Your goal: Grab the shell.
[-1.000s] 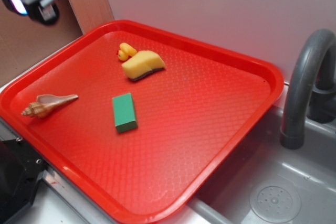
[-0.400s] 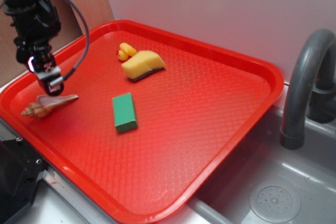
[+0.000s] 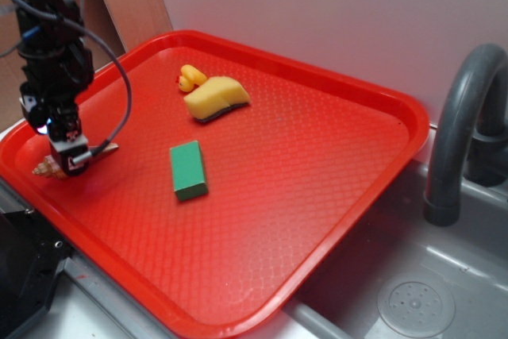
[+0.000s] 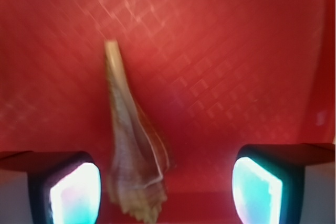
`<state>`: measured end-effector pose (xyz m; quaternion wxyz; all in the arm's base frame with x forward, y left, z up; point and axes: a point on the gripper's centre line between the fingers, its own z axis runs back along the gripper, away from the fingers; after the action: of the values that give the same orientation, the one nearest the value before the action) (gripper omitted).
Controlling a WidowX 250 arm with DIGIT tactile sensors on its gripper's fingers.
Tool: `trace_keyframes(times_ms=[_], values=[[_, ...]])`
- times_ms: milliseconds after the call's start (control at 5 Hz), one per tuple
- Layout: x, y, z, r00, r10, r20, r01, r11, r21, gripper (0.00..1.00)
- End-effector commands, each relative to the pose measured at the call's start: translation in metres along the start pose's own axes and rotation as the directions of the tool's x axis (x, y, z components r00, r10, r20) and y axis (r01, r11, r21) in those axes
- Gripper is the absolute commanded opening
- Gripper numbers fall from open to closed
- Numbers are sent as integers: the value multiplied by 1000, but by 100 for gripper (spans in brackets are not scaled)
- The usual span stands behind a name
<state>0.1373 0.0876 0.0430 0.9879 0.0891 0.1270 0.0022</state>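
Wrist view: your end effector (image 4: 165, 190) straddles the shell (image 4: 134, 166)
Fingers (image 4: 73, 192) spread apart, one each side of the shell on the red tray (image 3: 317, 156); no contact visible

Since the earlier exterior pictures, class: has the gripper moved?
Yes. The gripper has come down from above the red tray's far-left corner to the shell, fingers open.

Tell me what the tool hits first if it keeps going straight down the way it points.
Most likely the shell: it lies between the tool's open fingers, nearer the left one. The red tray lies just beneath. How much gap remains is unclear.
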Motion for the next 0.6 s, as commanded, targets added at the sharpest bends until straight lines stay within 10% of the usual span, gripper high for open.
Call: trace_keyframes(times_ms=[0,200,400], values=[[5,-7,-14,998,-45,-41,46,998,32,100],[3,-8,-14,999,-38,-34,39,999,23,0],[2,-5,7,1000,4,-6,-4,1000,14,0]])
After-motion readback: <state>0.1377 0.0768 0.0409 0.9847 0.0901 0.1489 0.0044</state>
